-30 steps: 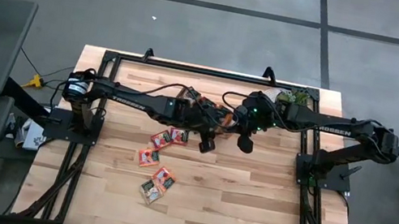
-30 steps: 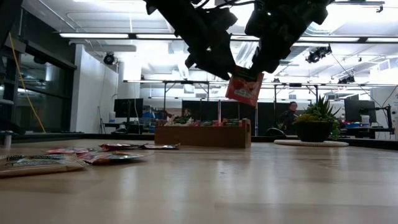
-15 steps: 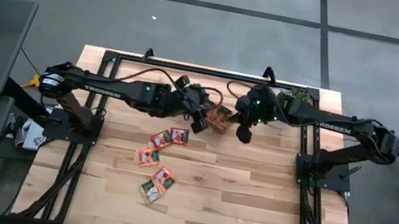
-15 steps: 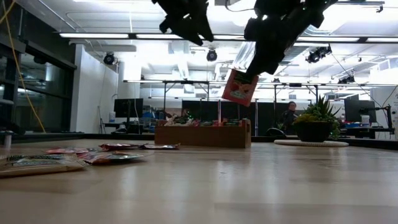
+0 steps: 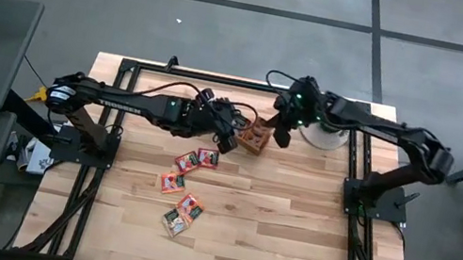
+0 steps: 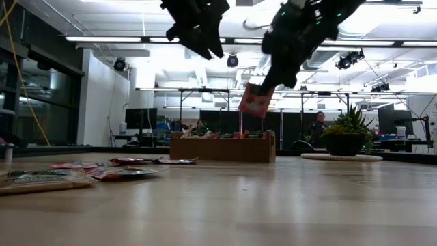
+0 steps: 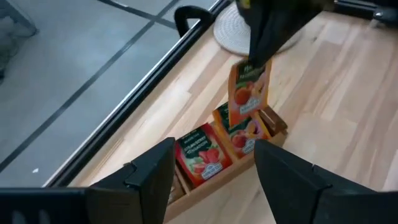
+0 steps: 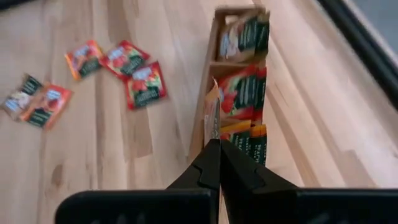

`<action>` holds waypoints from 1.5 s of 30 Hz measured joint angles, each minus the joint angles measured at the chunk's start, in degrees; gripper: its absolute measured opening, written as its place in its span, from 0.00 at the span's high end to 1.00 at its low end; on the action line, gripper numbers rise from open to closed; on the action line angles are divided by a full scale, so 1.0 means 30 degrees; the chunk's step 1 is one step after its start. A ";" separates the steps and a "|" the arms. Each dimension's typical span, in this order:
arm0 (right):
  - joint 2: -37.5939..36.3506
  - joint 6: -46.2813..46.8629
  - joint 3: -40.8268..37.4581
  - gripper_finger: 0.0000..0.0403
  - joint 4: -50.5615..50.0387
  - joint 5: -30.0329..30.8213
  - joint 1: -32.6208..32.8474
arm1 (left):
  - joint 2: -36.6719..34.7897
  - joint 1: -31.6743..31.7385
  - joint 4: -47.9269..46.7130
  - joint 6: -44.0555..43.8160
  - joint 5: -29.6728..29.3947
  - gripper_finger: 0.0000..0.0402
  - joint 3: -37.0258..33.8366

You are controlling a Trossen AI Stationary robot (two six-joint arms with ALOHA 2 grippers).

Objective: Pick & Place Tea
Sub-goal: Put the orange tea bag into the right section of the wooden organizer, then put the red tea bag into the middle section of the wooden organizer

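Observation:
An orange-red tea sachet (image 7: 247, 93) hangs in the air over the long wooden tray (image 5: 252, 139), with my right gripper (image 6: 263, 82) shut on it. The tray stands near the table's far edge, and several sachets (image 7: 200, 154) stand in its compartments. My left gripper (image 7: 214, 177) is open and holds nothing; it hovers just left of the tray, its fingers pointing at it. More tea sachets (image 5: 187, 162) lie flat on the table nearer the middle. My right gripper pinches the sachet's top edge (image 7: 250, 61) between its two fingers. The fingers slant down from the table's right. The sachet hangs upright below them, clear of the tray; in the right wrist view it shows edge-on (image 8: 213, 118).
A round white mat (image 5: 321, 134) lies right of the tray under my right arm. A potted plant (image 6: 345, 135) stands at the far right. Loose sachets (image 5: 183, 212) are scattered left of centre. A black frame (image 5: 221, 79) runs along the table's far edge.
My left gripper has drawn back from the hanging sachet toward the table's left and has risen. My right gripper has carried the sachet toward the far edge, from beside the tray to over it. The sachet still hangs upright.

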 joint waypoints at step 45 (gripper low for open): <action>0.3999 -0.0309 0.1621 0.53 -0.1828 0.0502 -0.0665 | -0.0211 -0.0007 -0.4507 -0.4663 -0.0620 0.46 0.0007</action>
